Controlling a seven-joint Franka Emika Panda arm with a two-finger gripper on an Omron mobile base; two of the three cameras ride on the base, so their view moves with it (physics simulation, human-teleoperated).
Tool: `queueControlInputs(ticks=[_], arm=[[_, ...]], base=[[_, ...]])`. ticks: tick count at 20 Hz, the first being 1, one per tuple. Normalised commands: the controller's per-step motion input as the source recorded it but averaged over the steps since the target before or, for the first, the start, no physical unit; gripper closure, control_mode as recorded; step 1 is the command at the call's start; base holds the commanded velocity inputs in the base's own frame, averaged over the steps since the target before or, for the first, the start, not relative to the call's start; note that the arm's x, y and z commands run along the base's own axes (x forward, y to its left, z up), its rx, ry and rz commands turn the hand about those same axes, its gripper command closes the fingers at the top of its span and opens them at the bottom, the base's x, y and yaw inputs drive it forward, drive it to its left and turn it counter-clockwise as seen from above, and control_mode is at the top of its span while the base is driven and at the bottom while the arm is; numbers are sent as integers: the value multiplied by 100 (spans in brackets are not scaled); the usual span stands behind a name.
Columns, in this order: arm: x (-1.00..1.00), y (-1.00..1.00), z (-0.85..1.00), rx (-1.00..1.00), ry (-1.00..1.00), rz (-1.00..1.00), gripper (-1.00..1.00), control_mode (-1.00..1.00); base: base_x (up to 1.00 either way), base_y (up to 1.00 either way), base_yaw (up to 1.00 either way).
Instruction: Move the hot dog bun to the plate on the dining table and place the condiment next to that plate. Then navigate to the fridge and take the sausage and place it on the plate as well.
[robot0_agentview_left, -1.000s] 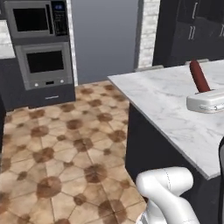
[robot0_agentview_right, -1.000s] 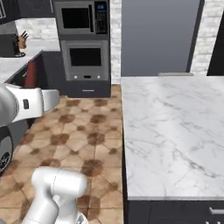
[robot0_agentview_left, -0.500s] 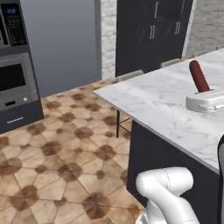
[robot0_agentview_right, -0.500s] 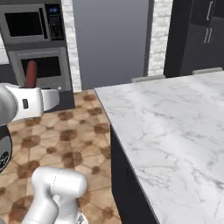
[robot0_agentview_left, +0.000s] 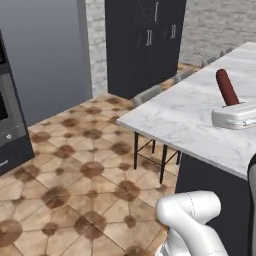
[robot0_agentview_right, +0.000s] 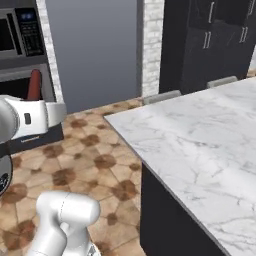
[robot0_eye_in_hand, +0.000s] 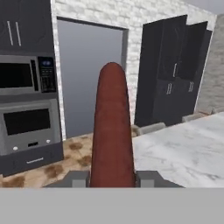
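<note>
The sausage (robot0_eye_in_hand: 112, 127), a dark red-brown cylinder, stands upright between the finger tips of my gripper (robot0_eye_in_hand: 112, 178), which is shut on its lower end. From the left base camera the sausage (robot0_agentview_left: 227, 86) rises from the gripper (robot0_agentview_left: 232, 104) over the dining table (robot0_agentview_left: 190, 115), a white marble-look top. Seen from the right base, the sausage (robot0_agentview_right: 35, 84) sticks up from the gripper (robot0_agentview_right: 34, 99) at the left, apart from the dining table (robot0_agentview_right: 200, 145). The plate, the hot dog bun, the condiment and the fridge are out of view.
Grey stools (robot0_agentview_left: 150, 95) (robot0_agentview_right: 162, 96) are tucked at the table's near corner. Black cabinets (robot0_agentview_left: 145, 40) stand behind it beside a brick wall strip (robot0_agentview_right: 150, 45). A wall oven with microwave (robot0_eye_in_hand: 24, 76) and a tall grey panel (robot0_eye_in_hand: 89, 74) lie left. Tiled floor (robot0_agentview_left: 75, 175) is open.
The whole picture has swung: the oven slid off to the left and the black cabinets and table corner came in, so the base has turned. The sausage stays in the shut gripper.
</note>
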Motion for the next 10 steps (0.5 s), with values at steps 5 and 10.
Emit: queueControlInputs(ticks=[5, 10], arm=[[0, 0, 0, 0, 0, 0, 100, 100], [0, 0, 0, 0, 0, 0, 100, 100]], base=[[28, 75, -52], [20, 85, -46]])
